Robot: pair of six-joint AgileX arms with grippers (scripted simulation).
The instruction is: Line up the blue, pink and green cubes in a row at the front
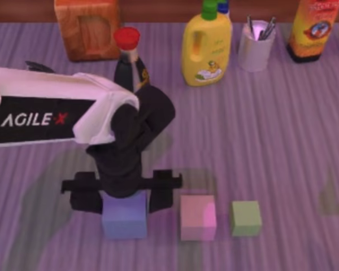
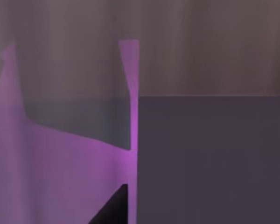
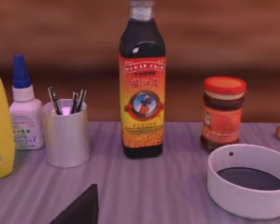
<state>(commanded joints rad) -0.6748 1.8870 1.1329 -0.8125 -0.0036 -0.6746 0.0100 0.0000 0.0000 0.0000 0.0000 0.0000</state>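
The left pincer (image 1: 123,195) stands over the blue cube (image 1: 125,217) at about seven o'clock on the table (image 1: 282,147), its two fingers straddling the cube on either side. From above the fingers sit wider than the cube and seem spread rather than squeezing it, though I cannot tell for sure whether a pad touches a face; the left wrist view is filled by close surfaces and settles nothing. The pink cube (image 1: 198,218) sits just beside the blue one toward three o'clock, and the green cube (image 1: 246,218) lies a little further the same way, so all three already stand in a row along the six o'clock edge. The right arm is out of the top view; its wrist camera looks at the sauce bottle (image 3: 142,88), the pen cup (image 3: 65,133) and a white bowl (image 3: 247,179) at the back.

The main risk, as I judge it, lies in the withdrawal. The pincer's finger on the pink side stands in the narrow gap between blue and pink; any sideways drift while lifting could nudge the pink cube out of line. If a pad clings to the blue cube, rising could drag or tip it, spoiling the row. A straight vertical lift looks safest.
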